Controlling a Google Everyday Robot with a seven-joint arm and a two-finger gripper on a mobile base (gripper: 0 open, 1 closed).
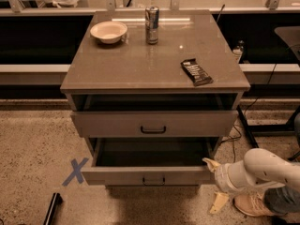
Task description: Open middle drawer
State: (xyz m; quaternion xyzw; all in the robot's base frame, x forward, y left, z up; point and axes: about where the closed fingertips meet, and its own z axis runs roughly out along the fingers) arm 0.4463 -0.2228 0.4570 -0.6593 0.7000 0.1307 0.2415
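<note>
Bowl (108, 31), can (151, 25), snack bar (196, 71) on cabinet top (140, 64); blue X (75, 171) on floor (33, 144).

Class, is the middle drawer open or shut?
Open: the middle drawer juts out, its grey inside showing. The gripper sits beside its right front corner.

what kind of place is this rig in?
Probably a robotics lab or test area: blue tape X on the speckled floor, loose cables beside the drawer cabinet, gripper low at its right front corner, jaws apart.
</note>
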